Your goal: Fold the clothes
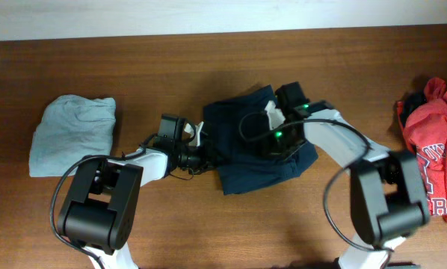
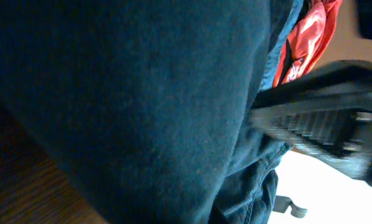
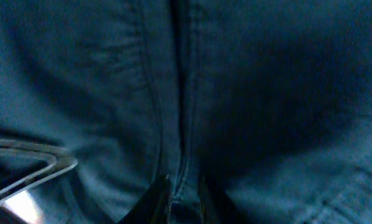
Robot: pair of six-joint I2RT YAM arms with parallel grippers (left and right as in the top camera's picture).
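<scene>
A navy garment (image 1: pixel 257 146) lies bunched in the middle of the wooden table. My left gripper (image 1: pixel 202 155) is at its left edge. In the left wrist view the navy cloth (image 2: pixel 142 106) fills the frame and hides the fingers. My right gripper (image 1: pixel 274 140) is down on top of the garment. In the right wrist view its fingertips (image 3: pixel 183 194) are close together, over a stitched seam of the navy cloth (image 3: pixel 173 93).
A folded light grey-blue cloth (image 1: pixel 72 133) lies at the left. A pile of red clothes (image 1: pixel 436 149) sits at the right edge and shows far off in the left wrist view (image 2: pixel 305 42). Bare wood (image 1: pixel 231 224) lies in front.
</scene>
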